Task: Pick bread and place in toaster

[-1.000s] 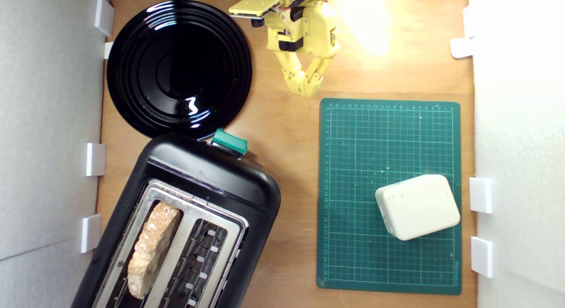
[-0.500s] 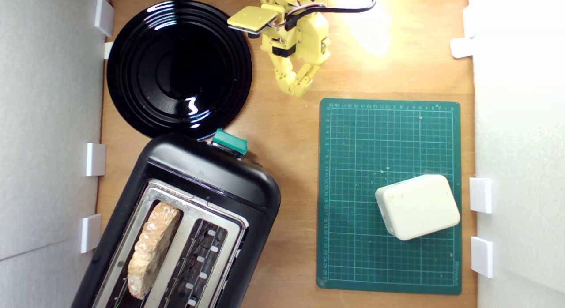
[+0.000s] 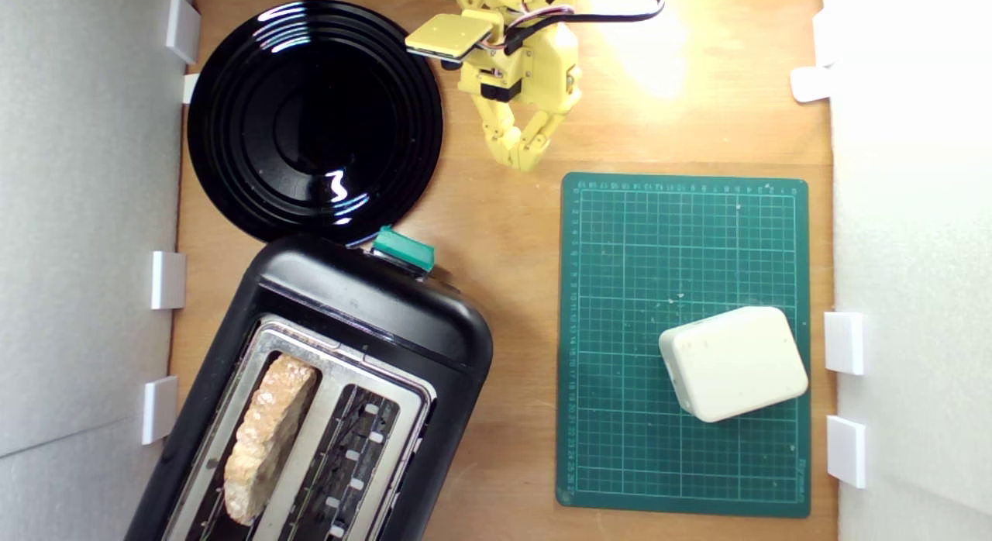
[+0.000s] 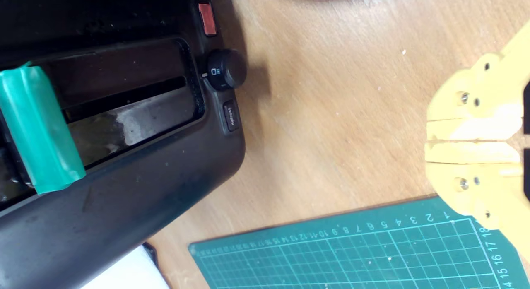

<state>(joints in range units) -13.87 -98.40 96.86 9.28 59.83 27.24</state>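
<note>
Now 1 bread (image 3: 267, 436) stands in 1 toaster (image 3: 372, 308); at 12 o'clock, 1 gripper (image 3: 523, 157) closed, empty.

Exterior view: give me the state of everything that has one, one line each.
bread: standing edge-on in a toaster slot, sticking out above it
toaster: other slot empty
green lever: cannot tell if pressed
gripper: shut, empty, over bare wood
black plate: empty
white block: resting on the green mat

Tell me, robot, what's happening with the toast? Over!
Gripper shut, empty, over bare wood. Bread standing in toaster slot. Nothing in the way.
</note>
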